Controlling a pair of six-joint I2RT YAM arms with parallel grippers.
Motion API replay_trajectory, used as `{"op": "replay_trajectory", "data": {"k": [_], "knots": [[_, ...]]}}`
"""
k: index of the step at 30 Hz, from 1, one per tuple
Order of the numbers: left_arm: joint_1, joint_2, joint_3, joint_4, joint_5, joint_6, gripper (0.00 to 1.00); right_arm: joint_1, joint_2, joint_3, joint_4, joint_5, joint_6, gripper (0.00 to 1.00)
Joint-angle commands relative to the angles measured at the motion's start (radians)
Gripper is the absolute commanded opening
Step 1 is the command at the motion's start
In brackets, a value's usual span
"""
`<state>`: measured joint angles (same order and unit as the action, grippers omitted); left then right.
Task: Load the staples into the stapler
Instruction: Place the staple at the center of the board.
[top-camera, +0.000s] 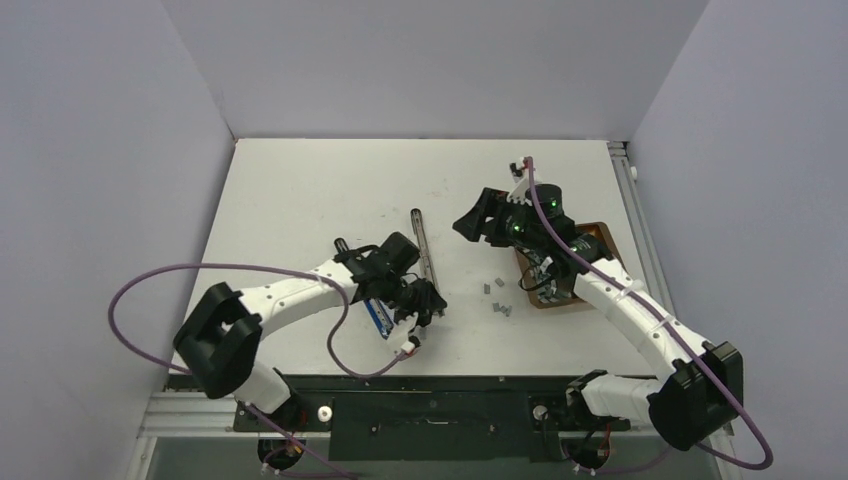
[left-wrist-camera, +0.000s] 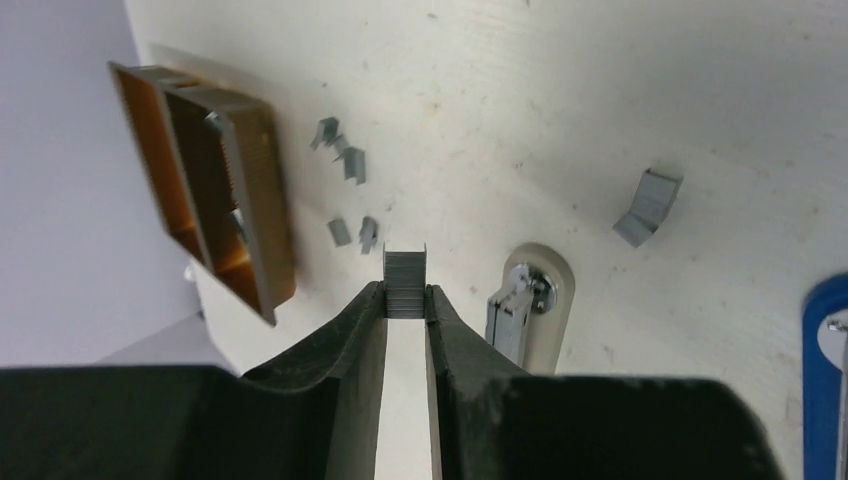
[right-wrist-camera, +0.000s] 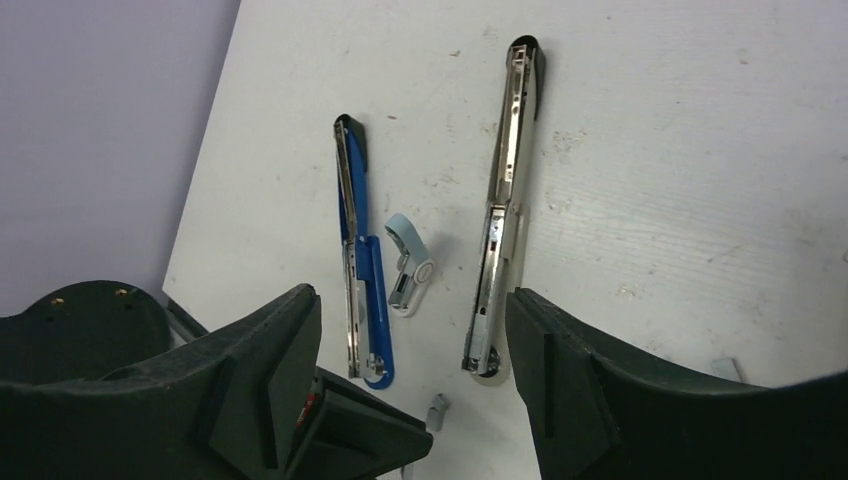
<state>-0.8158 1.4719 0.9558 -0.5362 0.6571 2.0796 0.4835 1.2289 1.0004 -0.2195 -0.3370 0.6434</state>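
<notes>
My left gripper (left-wrist-camera: 405, 297) is shut on a short silvery strip of staples (left-wrist-camera: 405, 272), which stands out past the fingertips. Just to its right lies the near end of a cream stapler (left-wrist-camera: 528, 305), folded open flat on the table. A blue stapler (right-wrist-camera: 361, 270) also lies open, to the left of the cream stapler (right-wrist-camera: 503, 210). More loose staples (left-wrist-camera: 352, 165) lie scattered by a brown tray (left-wrist-camera: 265, 190). In the top view my left gripper (top-camera: 424, 302) hovers between the blue stapler (top-camera: 377, 316) and the cream stapler (top-camera: 424, 245). My right gripper (right-wrist-camera: 412, 310) is open, empty and raised (top-camera: 478, 222).
A small pale blue and white object (right-wrist-camera: 410, 264) lies between the two staplers. The brown tray (top-camera: 592, 233) sits under my right arm at the right. One bent staple strip (left-wrist-camera: 648, 205) lies apart on the white table. Grey walls close in the sides and back.
</notes>
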Motion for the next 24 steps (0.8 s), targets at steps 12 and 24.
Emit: {"op": "replay_trajectory", "data": {"k": [12,24], "knots": [[-0.139,0.379,0.296,-0.284,-0.150,0.473,0.17,-0.103,-0.133,-0.075,-0.047,0.034,-0.019,0.66],[-0.168,0.470,0.354,-0.323,-0.278,0.481,0.17,-0.131,-0.152,-0.094,-0.073,0.049,-0.049,0.67]]}}
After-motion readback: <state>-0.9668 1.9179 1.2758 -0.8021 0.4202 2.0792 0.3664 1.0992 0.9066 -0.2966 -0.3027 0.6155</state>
